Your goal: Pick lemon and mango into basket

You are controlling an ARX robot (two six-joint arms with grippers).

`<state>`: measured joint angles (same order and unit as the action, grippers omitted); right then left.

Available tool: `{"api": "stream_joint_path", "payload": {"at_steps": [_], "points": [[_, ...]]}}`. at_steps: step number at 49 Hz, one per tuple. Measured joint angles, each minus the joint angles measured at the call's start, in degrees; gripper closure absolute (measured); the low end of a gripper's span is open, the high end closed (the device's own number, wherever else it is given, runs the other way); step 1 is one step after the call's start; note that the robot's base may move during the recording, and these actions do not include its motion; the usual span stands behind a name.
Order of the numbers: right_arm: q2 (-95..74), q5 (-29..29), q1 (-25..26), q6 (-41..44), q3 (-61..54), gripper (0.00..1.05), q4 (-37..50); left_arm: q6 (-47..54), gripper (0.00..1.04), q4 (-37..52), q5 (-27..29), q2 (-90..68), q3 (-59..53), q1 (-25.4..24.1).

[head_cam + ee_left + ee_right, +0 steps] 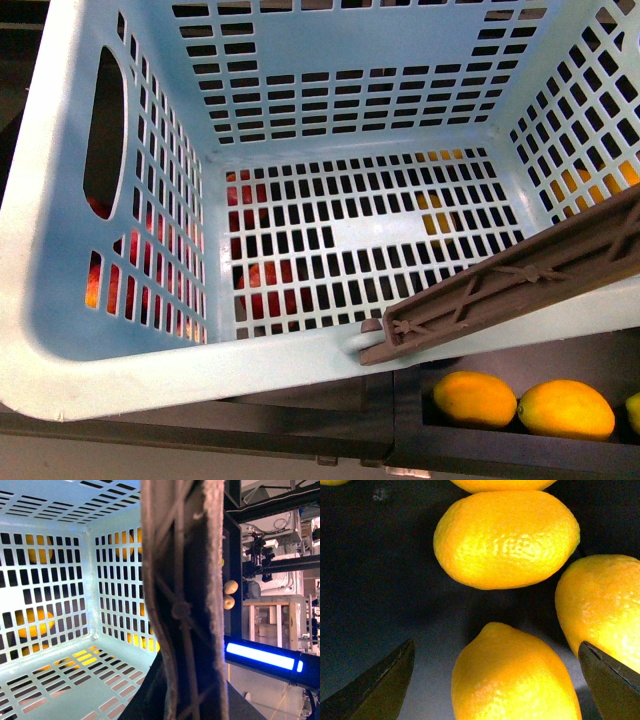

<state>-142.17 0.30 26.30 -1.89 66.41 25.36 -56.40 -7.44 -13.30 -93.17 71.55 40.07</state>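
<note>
The light teal basket fills the front view, lifted and tilted, with nothing inside. Its brown handle crosses the near right rim. In the left wrist view that handle runs up the middle, and my left gripper is shut on it. My right gripper is open low over a dark bin, its fingers on either side of a pebbled yellow lemon without touching it. Two more lemons lie just beyond. Two smooth yellow-orange fruits sit below the basket; I cannot tell whether they are mangoes.
Red fruits and more yellow ones show through the basket's slots. A dark bin wall fronts the fruit under the basket. A blue lit bar and lab frames lie past the handle.
</note>
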Motion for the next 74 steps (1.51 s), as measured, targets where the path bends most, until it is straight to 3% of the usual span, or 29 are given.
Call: {"api": "stream_joint_path", "payload": {"at_steps": [21,33,47,64,74], "points": [[-4.5,1.0,0.0,-0.5,6.6,0.09,-4.2,0.0,0.99,0.0,0.0,0.0,0.0,0.0],[-5.5,1.4,0.2,-0.9,6.7,0.39,-4.8,0.0,0.99,0.0,0.0,0.0,0.0,0.0],[-2.1,-1.4,1.0,-0.9,1.4,0.44,-2.8,0.0,0.99,0.0,0.0,0.0,0.0,0.0],[25.2,-12.1,4.4,-3.3,-15.8,0.44,-0.6,0.0,0.99,0.0,0.0,0.0,0.0,0.0],[43.7,-17.5,3.0,-6.1,-21.7,0.44,-4.2,0.0,0.99,0.0,0.0,0.0,0.0,0.0]]}}
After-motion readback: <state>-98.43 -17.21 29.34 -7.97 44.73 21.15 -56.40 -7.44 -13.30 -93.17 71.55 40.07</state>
